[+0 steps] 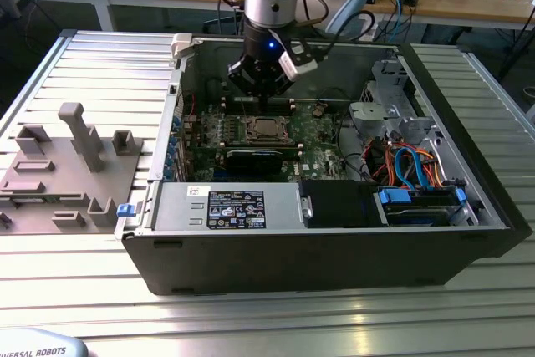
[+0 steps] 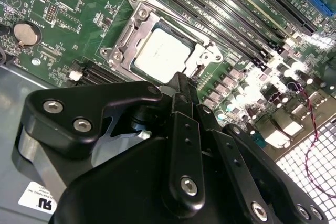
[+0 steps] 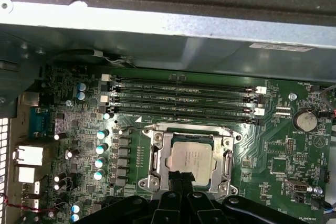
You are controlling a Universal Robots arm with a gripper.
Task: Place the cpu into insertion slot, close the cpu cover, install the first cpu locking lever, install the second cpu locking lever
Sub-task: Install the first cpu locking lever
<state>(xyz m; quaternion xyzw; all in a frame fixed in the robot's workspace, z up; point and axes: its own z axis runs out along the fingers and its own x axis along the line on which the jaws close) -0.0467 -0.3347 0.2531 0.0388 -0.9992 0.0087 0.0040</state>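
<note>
The cpu (image 3: 191, 156) lies flat in the insertion slot (image 3: 154, 183) on the green board, its silvery top showing in both wrist views (image 2: 160, 53). The cpu cover (image 3: 160, 153) is down around it, framing the chip (image 2: 131, 32). Thin metal levers run along two sides of the frame. My gripper (image 3: 181, 181) hangs just above the socket's near edge, fingers together and holding nothing (image 2: 181, 80). In the exterior view the gripper (image 1: 262, 96) sits inside the open computer case, over the cpu (image 1: 264, 129).
Several memory slots (image 3: 184, 98) run beside the socket, and a coin battery (image 3: 304, 120) sits on the board. The case wall (image 3: 168, 24) rises close behind. A drive cage (image 1: 380, 110), coloured cables (image 1: 410, 165) and a power supply (image 1: 234, 206) crowd the case. A grey fixture (image 1: 75, 165) stands at the exterior view's left.
</note>
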